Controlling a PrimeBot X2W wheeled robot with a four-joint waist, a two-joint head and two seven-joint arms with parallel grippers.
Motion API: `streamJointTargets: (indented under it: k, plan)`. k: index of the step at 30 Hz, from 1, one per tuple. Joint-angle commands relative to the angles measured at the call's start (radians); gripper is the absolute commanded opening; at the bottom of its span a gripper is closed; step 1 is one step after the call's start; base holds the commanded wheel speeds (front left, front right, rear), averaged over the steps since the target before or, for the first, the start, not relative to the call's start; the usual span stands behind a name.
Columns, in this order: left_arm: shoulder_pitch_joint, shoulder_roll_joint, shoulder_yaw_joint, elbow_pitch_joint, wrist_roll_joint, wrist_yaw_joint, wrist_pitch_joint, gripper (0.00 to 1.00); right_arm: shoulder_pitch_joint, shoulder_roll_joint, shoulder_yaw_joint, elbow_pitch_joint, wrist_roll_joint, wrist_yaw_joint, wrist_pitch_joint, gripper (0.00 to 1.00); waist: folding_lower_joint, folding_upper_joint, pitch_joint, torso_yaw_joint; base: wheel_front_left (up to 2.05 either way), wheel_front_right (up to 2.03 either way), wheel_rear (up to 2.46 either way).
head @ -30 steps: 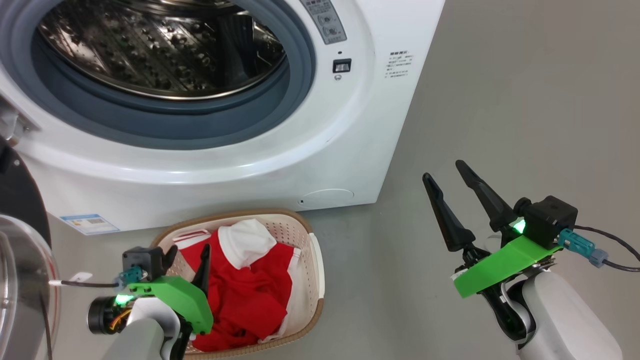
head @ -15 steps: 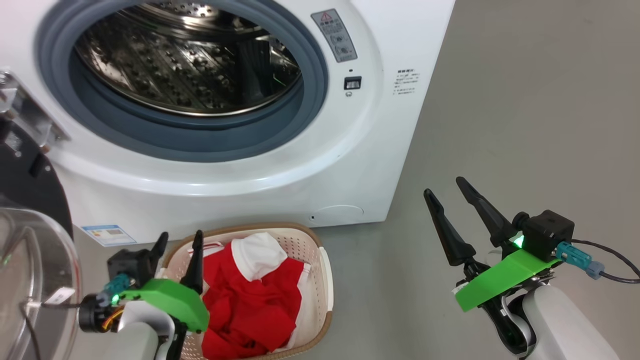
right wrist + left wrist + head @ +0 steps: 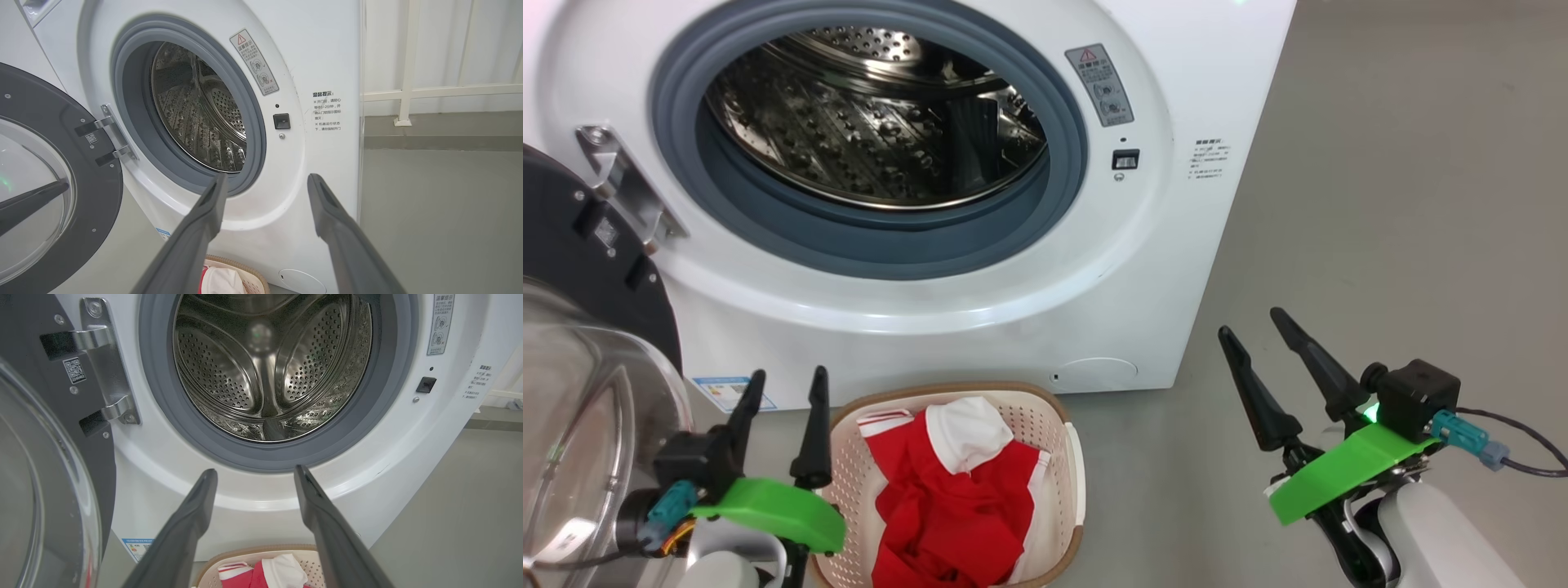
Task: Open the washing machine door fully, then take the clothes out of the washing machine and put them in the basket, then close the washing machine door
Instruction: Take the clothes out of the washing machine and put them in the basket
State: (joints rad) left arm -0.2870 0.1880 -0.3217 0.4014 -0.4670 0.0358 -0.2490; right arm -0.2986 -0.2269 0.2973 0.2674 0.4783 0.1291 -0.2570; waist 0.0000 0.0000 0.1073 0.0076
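In the head view the left gripper (image 3: 788, 376) rises from the lower left on its pale forearm. Its two dark fingers point up the picture toward the washing machine (image 3: 980, 327) and stand spread, holding nothing, just to the left of the basket (image 3: 980, 390). The right gripper (image 3: 1250, 322) hangs over bare grey floor (image 3: 1380, 204) at the lower right, well apart from the machine. Its fingers slant up and to the left, also parted and empty. The basket sits on the floor just before the machine's base, its long axis running along the machine's front. The red and white clothes (image 3: 947, 498) lie heaped inside it, with a white sleeve at the side nearest the machine. The washing machine door (image 3: 572, 237) stands swung out on its steel hinge (image 3: 625, 192) at the left, and its glass bowl (image 3: 580, 408) bulges toward the left gripper. In the left wrist view the spread fingers aim at the white front just under the grey-blue gasket (image 3: 253, 457). The perforated drum (image 3: 261, 367) lies straight ahead, and the basket's far side with the clothes shows low between the fingers. In the right wrist view the released fingers point at the machine's lower front, to the right of the opening. The door hangs wide at the left, and a white railing (image 3: 408, 94) stands beyond the machine.
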Motion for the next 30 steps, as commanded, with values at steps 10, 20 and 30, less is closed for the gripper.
streamJointTargets:
  k: [10,20,30]
  plan:
    - [0.067,0.070,0.073,-0.191,-0.002,0.054,0.012,1.00,0.014,-0.012,0.023,-0.026,0.011,0.002,-0.005,1.00,0.0000,0.0000,-0.013,-0.001,0.00,0.00,0.00]
    - [0.111,0.080,0.087,-0.267,-0.005,0.097,0.024,1.00,0.015,-0.014,0.009,-0.035,0.006,0.002,-0.005,1.00,0.0000,0.0000,-0.006,-0.008,0.00,0.00,0.00]
    - [0.122,0.084,0.091,-0.281,-0.008,0.114,0.024,1.00,0.014,-0.017,0.002,-0.037,-0.002,0.002,-0.005,1.00,0.0000,0.0000,-0.004,-0.006,0.00,0.00,0.00]
